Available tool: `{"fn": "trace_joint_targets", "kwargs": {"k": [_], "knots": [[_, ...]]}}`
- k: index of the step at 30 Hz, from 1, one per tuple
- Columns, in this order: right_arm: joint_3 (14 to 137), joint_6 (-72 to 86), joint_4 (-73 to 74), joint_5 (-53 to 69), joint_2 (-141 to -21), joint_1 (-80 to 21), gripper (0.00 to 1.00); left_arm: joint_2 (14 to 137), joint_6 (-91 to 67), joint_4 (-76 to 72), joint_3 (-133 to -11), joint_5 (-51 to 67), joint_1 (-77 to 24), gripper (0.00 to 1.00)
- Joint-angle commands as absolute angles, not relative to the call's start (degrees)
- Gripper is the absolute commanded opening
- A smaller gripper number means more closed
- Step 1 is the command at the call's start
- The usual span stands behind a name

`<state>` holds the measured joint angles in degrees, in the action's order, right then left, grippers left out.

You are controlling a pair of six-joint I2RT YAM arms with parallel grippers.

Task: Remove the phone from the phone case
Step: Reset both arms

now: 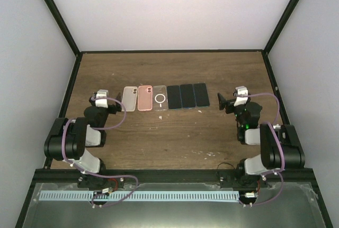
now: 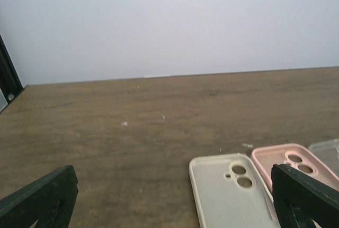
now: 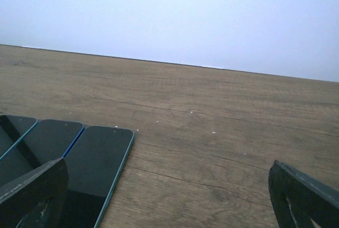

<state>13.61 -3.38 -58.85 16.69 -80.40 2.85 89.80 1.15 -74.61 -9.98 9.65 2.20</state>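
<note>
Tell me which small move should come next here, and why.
Probably move the left hand over the cream-white plastic phone case, the nearest case to it. That hand and the right hand stand open and empty, and nothing on the brown wooden table is gripped yet.

I see brown wood-grain table (image 1: 175, 143), white specks (image 2: 124, 123) scattered on it. White walls (image 1: 169, 10) on three sides, black frame (image 1: 55, 13) along corners and table edges. Pale slotted strip (image 1: 159, 196) on grey ledge (image 1: 169, 215) at near edge.
</note>
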Motion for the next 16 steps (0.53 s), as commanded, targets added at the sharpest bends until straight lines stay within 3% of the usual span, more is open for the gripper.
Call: {"fn": "trace_joint_targets", "kwargs": {"k": [1, 4, 16], "knots": [[12.14, -3.44, -73.12, 14.54, -86.38, 2.55, 1.00, 89.10, 1.43, -70.61, -14.33, 9.90, 2.33, 1.00], [11.09, -4.35, -74.50, 16.03, -86.31, 2.29, 1.00, 89.09, -0.21, -65.15, -17.27, 5.11, 2.44, 1.00], [12.36, -4.09, -72.42, 18.37, -86.40, 2.96, 1.00, 89.13, 0.83, -64.40, -17.77, 8.43, 2.32, 1.00]]}}
